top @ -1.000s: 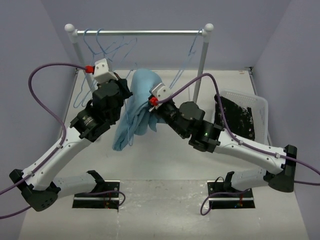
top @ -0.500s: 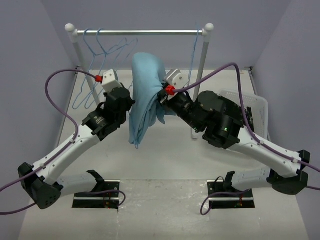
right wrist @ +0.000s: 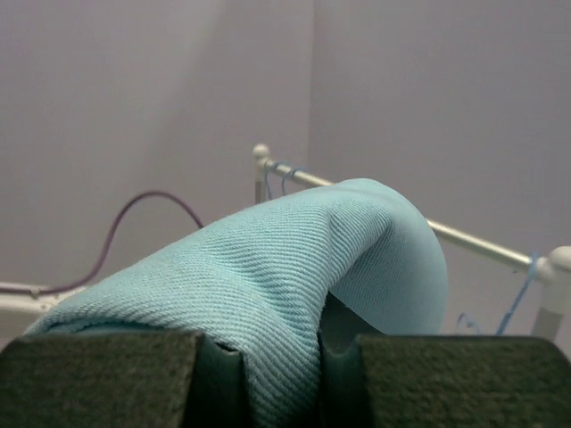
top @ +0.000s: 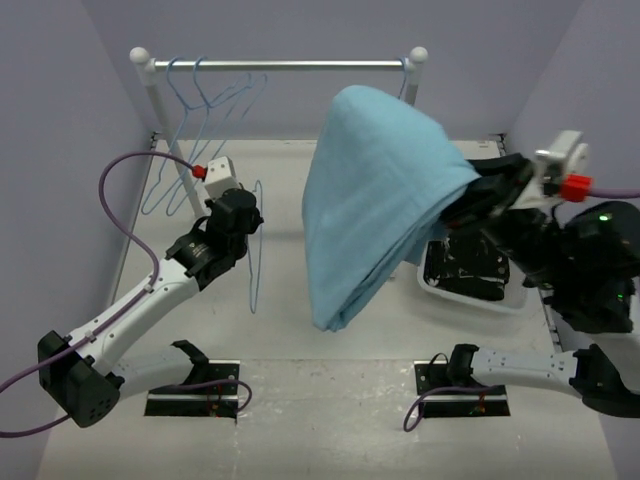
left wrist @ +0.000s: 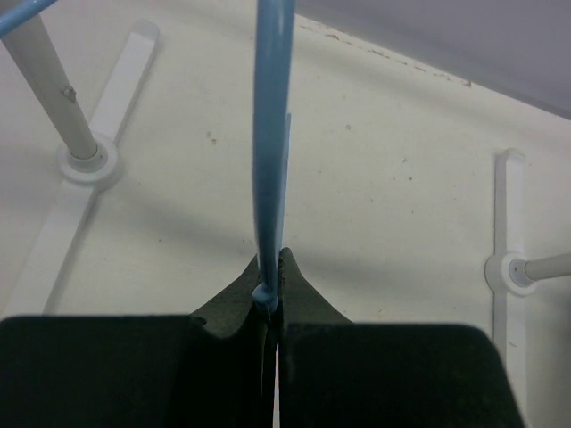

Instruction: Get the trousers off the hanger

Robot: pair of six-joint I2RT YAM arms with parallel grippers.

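Two firm grips: your left claw (left wrist: 270, 269) clamps the hanger (left wrist: 270, 134), your right claw (right wrist: 308, 349) a fold of the trousers (top: 375, 200). They hang free of the hanger, above the worktop (top: 285, 345)

The space is closed in on three sides by plain pale lavender walls (top: 60, 150), and the off-white surface (top: 330, 340) is lit evenly, so that only soft shadows are thrown on it. At the back a silver rail (top: 300, 65) is carried on two pale uprights (left wrist: 55, 89) capped with white balls (top: 140, 56), and their flat white feet (left wrist: 120, 85) are laid on the surface. A white basket (top: 465, 303) holding a dark garment (top: 470, 272) is set at the right.
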